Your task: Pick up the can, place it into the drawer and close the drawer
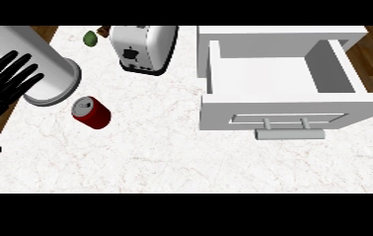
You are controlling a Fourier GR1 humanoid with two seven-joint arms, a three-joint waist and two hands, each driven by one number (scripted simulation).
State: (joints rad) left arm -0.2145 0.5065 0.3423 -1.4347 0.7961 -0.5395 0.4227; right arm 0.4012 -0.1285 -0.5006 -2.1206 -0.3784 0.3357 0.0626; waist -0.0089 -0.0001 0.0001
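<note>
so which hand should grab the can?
Left, probably. The left hand shows open at the view's left edge, near the red can. The right hand isn't in view. The open drawer sits far right.

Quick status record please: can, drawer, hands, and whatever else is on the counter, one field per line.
can: red can, upright on the counter, left of centre, not held
drawer: white drawer at right, pulled open, nothing seen inside, handle toward the robot
left hand: left hand at left edge, fingers straight, holding nothing
right hand: not in view
other items: toaster at back; grey cylinder behind the can; green fruit at back left
task state: can not yet picked up
</note>
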